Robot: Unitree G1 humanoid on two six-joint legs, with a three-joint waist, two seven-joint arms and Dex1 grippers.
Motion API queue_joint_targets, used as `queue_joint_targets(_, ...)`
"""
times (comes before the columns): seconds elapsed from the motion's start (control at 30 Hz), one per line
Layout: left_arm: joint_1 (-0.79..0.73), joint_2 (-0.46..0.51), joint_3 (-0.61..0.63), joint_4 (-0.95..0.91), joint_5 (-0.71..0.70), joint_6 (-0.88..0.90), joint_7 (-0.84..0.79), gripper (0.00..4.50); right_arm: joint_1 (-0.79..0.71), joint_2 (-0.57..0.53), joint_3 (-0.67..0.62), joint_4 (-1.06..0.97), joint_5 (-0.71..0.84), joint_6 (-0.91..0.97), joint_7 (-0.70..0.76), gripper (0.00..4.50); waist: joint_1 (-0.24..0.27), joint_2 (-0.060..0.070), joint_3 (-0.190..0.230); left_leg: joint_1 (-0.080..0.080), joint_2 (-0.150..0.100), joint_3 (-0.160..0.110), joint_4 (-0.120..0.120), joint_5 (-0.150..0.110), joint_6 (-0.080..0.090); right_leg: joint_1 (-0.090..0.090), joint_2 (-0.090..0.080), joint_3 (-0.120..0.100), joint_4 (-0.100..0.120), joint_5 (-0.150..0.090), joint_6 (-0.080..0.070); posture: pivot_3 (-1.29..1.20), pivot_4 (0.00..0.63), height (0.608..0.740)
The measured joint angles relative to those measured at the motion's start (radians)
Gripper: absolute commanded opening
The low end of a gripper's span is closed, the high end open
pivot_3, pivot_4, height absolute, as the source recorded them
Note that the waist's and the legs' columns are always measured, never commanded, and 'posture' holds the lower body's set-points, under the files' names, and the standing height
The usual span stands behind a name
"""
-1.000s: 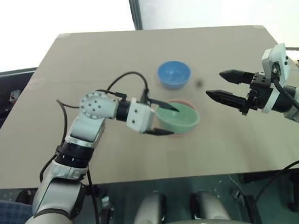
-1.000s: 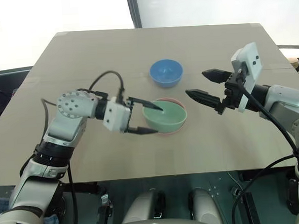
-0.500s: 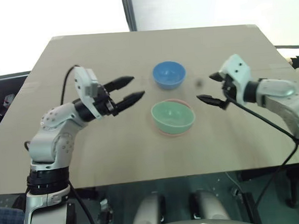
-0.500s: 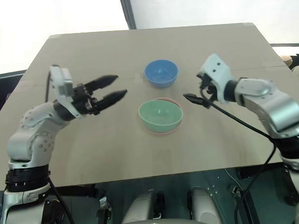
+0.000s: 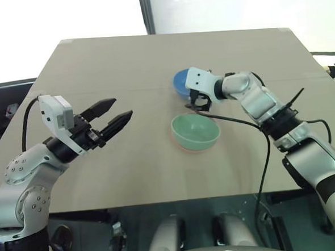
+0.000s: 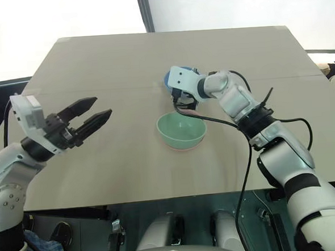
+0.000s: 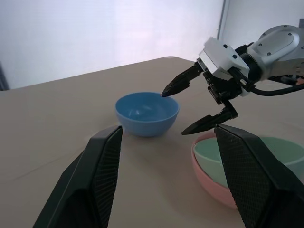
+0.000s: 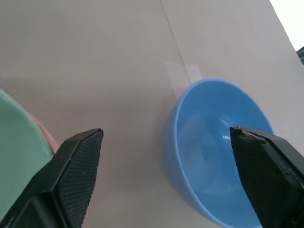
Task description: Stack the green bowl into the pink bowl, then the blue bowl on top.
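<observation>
Blue bowl [image 7: 147,113] rim between right jaws, untouched

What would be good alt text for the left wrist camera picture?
The right gripper, open, straddles the near rim of a blue bowl on a tan table. Beside it a green bowl sits nested in a pink bowl, with the left gripper's black fingers in the foreground.

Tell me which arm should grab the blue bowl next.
Right. Its open tool is at the blue bowl's rim, while the left tool hangs off to the side, away from the bowls.
</observation>
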Motion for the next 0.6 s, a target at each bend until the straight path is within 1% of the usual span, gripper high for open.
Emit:
queue_joint_targets(0.1,0.042,-0.001,0.027,-0.031,0.0,-0.002,0.033,3.27,-0.059,0.067,0.004,0.192,-0.072,-0.074,-0.026,4.5,-0.005,0.0,0.0,0.001,0.0,0.0,-0.001,0.001,-0.002,-0.001,0.001,0.0,0.001,0.0,0.0,0.0,0.15,0.74)
queue_joint_targets(0.23,0.067,-0.002,0.053,-0.036,0.001,-0.007,0.064,3.27,-0.121,0.149,-0.004,0.414,-0.123,-0.103,-0.071,4.5,-0.007,0.001,0.0,0.002,0.001,-0.001,-0.003,0.003,-0.005,-0.001,0.001,0.0,0.002,0.0,-0.001,0.0,0.15,0.74)
queue_joint_targets(0.27,0.069,-0.004,0.053,-0.039,0.001,-0.007,0.066,3.27,-0.127,0.159,-0.007,0.439,-0.129,-0.106,-0.081,4.5,-0.009,0.001,0.0,0.002,0.001,0.0,-0.004,0.003,-0.005,-0.001,0.001,0.0,0.002,0.0,-0.001,0.0,0.15,0.74)
queue_joint_targets(0.3,0.076,-0.007,0.054,-0.049,0.001,-0.007,0.072,3.27,-0.146,0.176,-0.011,0.496,-0.145,-0.124,-0.103,3.94,-0.01,0.001,0.0,0.002,0.001,0.0,-0.004,0.003,-0.005,-0.001,0.001,0.0,0.002,0.0,-0.001,0.0,0.15,0.74)
queue_joint_targets(0.33,0.082,-0.01,0.053,-0.06,0.001,-0.008,0.077,3.27,-0.159,0.188,-0.013,0.537,-0.161,-0.143,-0.117,3.61,-0.011,0.001,0.0,0.002,0.0,0.0,-0.004,0.003,-0.005,-0.001,0.001,0.0,0.002,0.0,-0.001,0.0,0.15,0.74)
queue_joint_targets(0.5,0.099,-0.013,0.054,-0.07,0.001,-0.013,0.089,3.27,-0.168,0.227,-0.027,0.629,-0.191,-0.191,-0.129,1.55,-0.023,0.001,0.001,0.002,0.0,-0.001,-0.004,0.003,-0.005,-0.001,0.001,0.0,0.002,0.0,-0.001,0.0,0.15,0.74)
queue_joint_targets(0.53,0.099,-0.014,0.054,-0.07,0.001,-0.015,0.09,3.27,-0.171,0.231,-0.031,0.641,-0.194,-0.198,-0.129,1.26,-0.025,0.001,0.001,0.002,0.0,-0.001,-0.004,0.003,-0.005,-0.001,0.001,0.0,0.002,0.0,-0.001,0.0,0.15,0.74)
queue_joint_targets(0.6,0.1,-0.014,0.053,-0.07,0.001,-0.021,0.094,3.27,-0.184,0.232,-0.042,0.655,-0.205,-0.205,-0.129,0.36,-0.028,0.002,0.001,0.002,0.0,-0.001,-0.004,0.003,-0.005,-0.001,0.001,0.0,0.002,0.0,-0.001,0.0,0.15,0.74)
